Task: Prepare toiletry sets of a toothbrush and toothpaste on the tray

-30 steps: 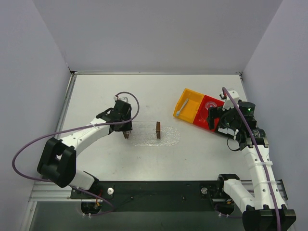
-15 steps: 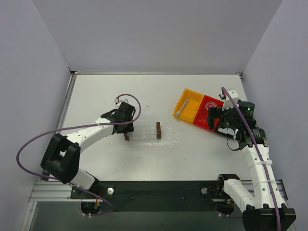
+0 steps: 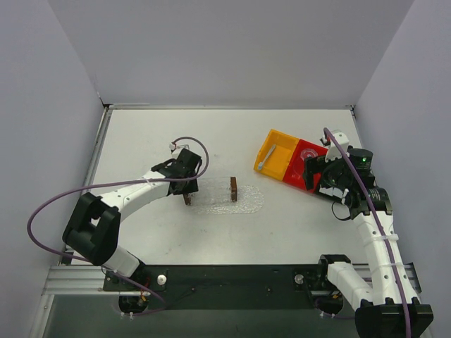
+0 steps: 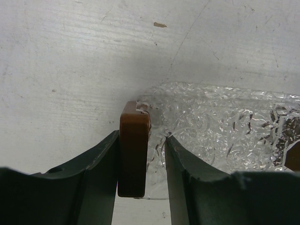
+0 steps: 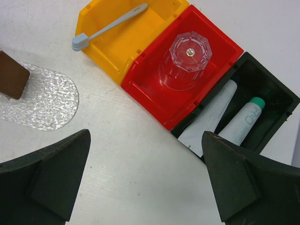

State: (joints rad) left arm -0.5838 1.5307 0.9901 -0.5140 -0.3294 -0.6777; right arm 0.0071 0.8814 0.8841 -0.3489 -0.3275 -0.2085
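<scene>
The clear bumpy tray [image 3: 225, 201] is at mid-table; it also shows in the left wrist view [image 4: 225, 122] and the right wrist view [image 5: 42, 101]. My left gripper [image 3: 186, 187] [image 4: 140, 138] is closed on the tray's brown left end and holds it. The toothbrush [image 5: 110, 26] lies in the yellow bin [image 5: 117, 51]. A toothpaste tube [image 5: 211, 117] and a second, green-capped tube [image 5: 243, 119] lie in a black bin [image 5: 276, 101]. My right gripper [image 5: 145, 136] [image 3: 311, 172] is wide open and empty over bare table beside the bins.
A clear round cup [image 5: 185, 61] stands upside down in the red bin [image 5: 154, 89], between the yellow and black bins. A second brown piece forms the tray's right end. Walls close the table at the back and sides.
My left arm has shifted slightly right and its wrist turned a little with the tray. The right arm has not moved.
</scene>
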